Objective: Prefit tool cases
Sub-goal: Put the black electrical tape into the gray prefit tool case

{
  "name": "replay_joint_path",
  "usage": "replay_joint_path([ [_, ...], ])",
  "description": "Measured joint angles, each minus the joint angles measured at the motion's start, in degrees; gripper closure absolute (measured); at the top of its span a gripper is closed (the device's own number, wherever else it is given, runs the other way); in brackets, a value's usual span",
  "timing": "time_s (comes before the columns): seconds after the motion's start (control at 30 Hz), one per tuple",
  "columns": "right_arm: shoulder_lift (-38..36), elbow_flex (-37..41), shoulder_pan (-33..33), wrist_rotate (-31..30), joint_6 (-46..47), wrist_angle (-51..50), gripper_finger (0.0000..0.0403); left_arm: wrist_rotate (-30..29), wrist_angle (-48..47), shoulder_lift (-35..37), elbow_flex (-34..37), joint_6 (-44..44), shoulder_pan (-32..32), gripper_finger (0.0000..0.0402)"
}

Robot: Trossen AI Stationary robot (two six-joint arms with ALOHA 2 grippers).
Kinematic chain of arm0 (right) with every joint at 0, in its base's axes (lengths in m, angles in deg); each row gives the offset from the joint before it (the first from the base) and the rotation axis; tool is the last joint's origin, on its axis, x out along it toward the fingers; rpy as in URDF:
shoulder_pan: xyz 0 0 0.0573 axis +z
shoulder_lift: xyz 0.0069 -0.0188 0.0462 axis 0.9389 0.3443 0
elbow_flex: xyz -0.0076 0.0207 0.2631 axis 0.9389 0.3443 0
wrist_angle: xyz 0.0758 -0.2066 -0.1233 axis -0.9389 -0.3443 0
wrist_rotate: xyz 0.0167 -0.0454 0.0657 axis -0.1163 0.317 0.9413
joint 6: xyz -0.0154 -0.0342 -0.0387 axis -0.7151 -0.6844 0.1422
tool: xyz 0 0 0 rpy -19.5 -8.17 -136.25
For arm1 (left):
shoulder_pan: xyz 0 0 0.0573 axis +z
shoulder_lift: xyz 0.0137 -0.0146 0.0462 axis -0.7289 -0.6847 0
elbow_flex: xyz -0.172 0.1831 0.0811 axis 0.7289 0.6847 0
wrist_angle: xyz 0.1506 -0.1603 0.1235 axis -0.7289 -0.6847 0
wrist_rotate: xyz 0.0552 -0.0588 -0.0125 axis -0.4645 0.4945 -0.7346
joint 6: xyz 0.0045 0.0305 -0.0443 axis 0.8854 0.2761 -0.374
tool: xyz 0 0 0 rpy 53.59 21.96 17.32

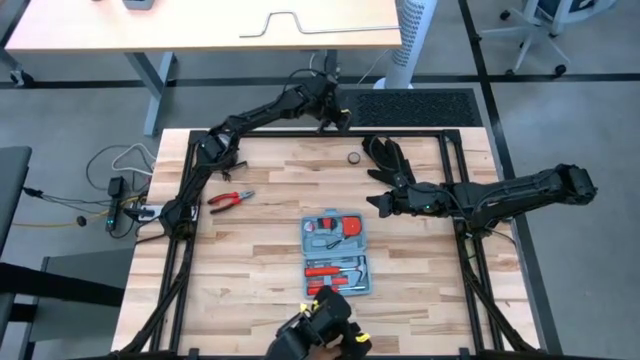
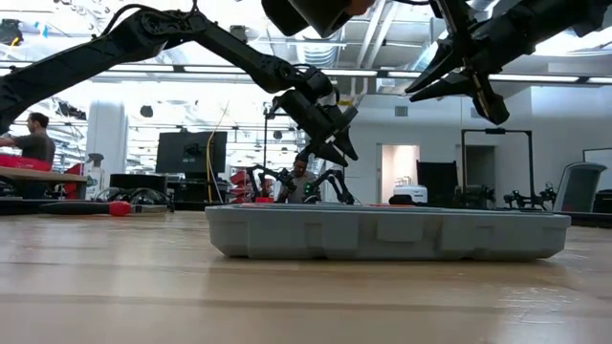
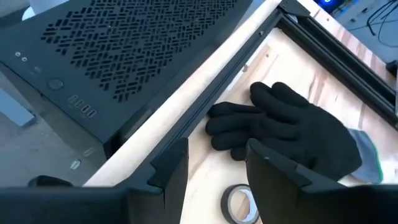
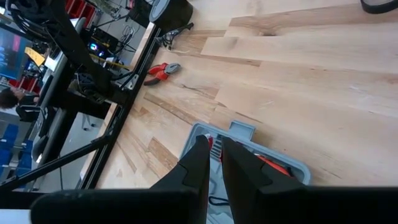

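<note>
We read this as early prefit: the tool case (image 1: 337, 254) lies open mid-table, tools seated, red pliers (image 1: 231, 200) still loose well to its left. Right gripper (image 1: 385, 204) hovers by the case's near end, jaws a narrow slit, empty; left gripper (image 1: 335, 118) hangs at the far edge by the black glove (image 3: 289, 127) and tape roll (image 3: 239, 204), jaws parted, empty. Next someone must fetch the pliers; which recess is vacant we can't make out.

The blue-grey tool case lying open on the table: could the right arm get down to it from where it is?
Probably yes. The right gripper hangs just beside the tool case, and nothing lies between them.
</note>
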Motion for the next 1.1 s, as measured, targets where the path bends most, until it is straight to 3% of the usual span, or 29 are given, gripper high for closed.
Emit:
replay_joint_path([
  [0.43, 0.0, 0.0, 0.0, 0.0, -1.6, -0.1, 0.0351, -0.3, 0.0, 0.0, 0.0, 2.5, 0.0, 0.0254],
  [0.53, 0.0, 0.0, 0.0, 0.4, -2.9, -0.8, 0.0351, 1.2, -0.3, 0.0, 0.0, 8.7, -0.1, 0.0254],
  [0.6, 0.0, 0.0, 0.0, 1.1, -3.5, -2.2, 0.0351, 5.9, -1.6, 0.0, 0.0, 16.3, -0.2, 0.0254],
  [0.67, 0.0, 0.0, 0.0, 1.2, -3.5, -3.7, 0.0351, 9.9, -4.0, 0.0, 0.0, 24.5, -0.6, 0.0254],
  [0.8, 0.0, 0.0, -0.3, 1.3, -3.6, -4.6, 0.0351, 9.8, -10.3, -0.3, 0.0, 33.7, -1.3, 0.0254],
  [1.0, 1.1, 0.0, -3.8, 2.3, 0.0, -8.1, 0.0356, 9.6, -21.3, -1.5, 0.2, 34.3, -1.0, 0.0254],
  [1.1, 3.6, 0.0, -7.8, 6.6, -1.7, -9.8, 0.0377, 14.7, -27.3, -0.6, 0.1, 34.1, -0.2, 0.0254],
])
